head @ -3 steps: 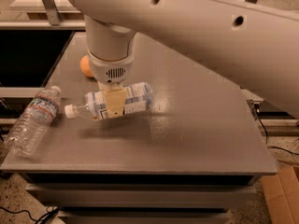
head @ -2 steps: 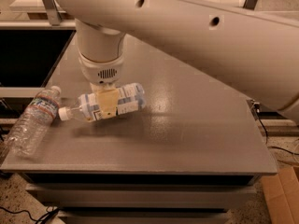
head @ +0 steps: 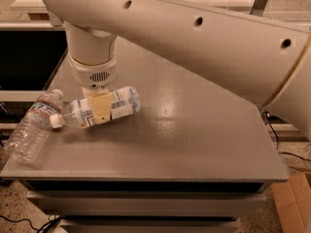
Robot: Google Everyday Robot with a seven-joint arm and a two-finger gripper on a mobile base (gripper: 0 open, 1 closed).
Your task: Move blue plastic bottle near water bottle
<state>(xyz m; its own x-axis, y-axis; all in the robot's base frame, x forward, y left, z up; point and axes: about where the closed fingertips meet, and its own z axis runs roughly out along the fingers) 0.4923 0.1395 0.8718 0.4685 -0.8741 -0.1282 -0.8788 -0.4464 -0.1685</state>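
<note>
In the camera view, a thick white arm crosses the top of the scene from the right and ends in a round wrist pointing straight down over the left part of the grey desk. Below the wrist, the gripper sits over the middle of the blue plastic bottle. Its fingers are closed around the bottle's body. One tan finger lies flat across the pale blue-and-white label facing the camera, while the other is hidden behind the bottle.

The blue plastic bottle lies on its side, slightly tilted, with its white cap pointing left and a little down. A soft shadow falls on the desk beneath it. Whether it rests on the surface or hangs just above it cannot be told.

The water bottle also lies on its side at the desk's left edge, cap toward the back and base reaching toward the front-left corner. The blue plastic bottle's cap is just beside the water bottle's upper body, and contact between them cannot be judged.

A cardboard box stands on the floor at the lower right.
</note>
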